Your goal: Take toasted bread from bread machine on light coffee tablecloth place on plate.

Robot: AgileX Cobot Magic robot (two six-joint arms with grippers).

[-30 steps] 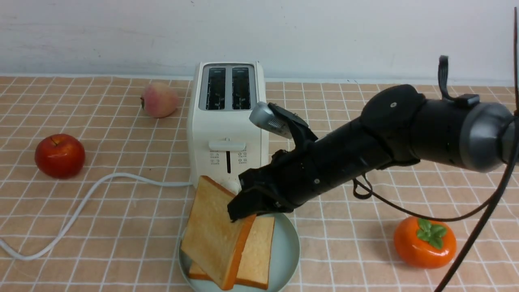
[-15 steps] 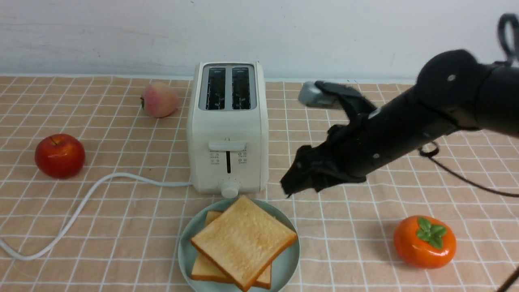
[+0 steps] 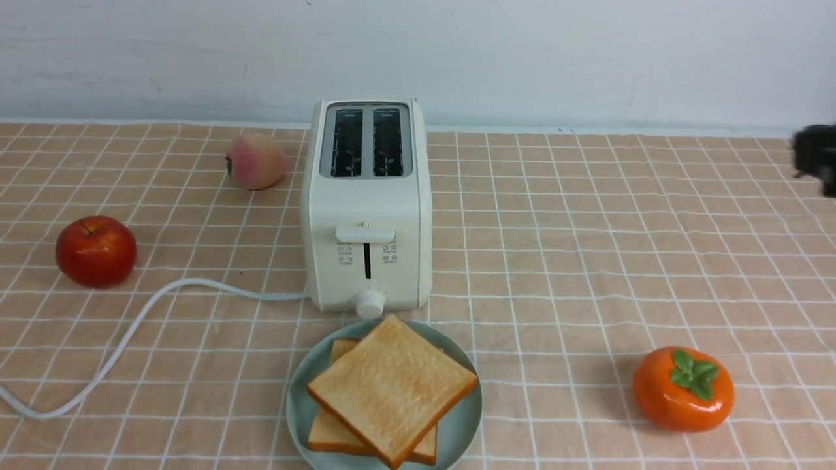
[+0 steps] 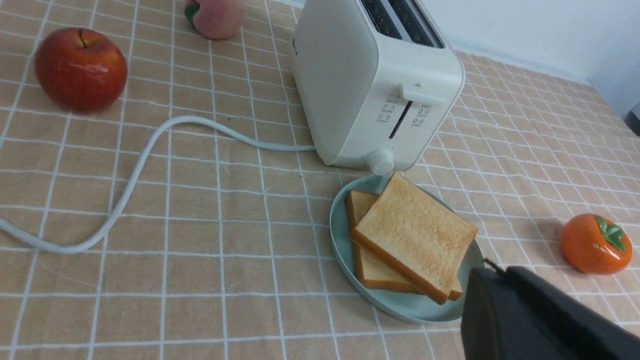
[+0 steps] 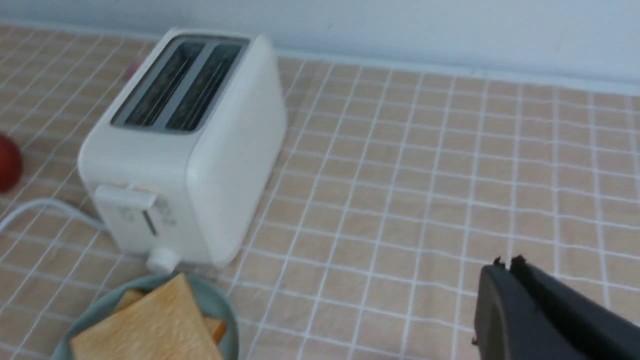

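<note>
Front view: both slots of the toaster (image 3: 367, 209) are empty. The plate (image 3: 295, 408) sits on the cloth (image 3: 555, 261), just in front of the toaster. It holds both toast (image 3: 392, 385) slices, stacked flat, the upper one askew. Task judged complete, with nothing left to move. At the frame edge, the right gripper (image 3: 816, 160) is blurred.

Left wrist view: the left gripper (image 4: 487, 270) is closed and empty.

Right wrist view: the right gripper's jaws are pressed together, holding nothing, well apart from the toaster.

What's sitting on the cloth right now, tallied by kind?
Toast slices: 2, stacked on the plate
Toaster: 1
Plate: 1
Red apple: 1
Peach: 1
Persimmon: 1
Total: 7
</note>
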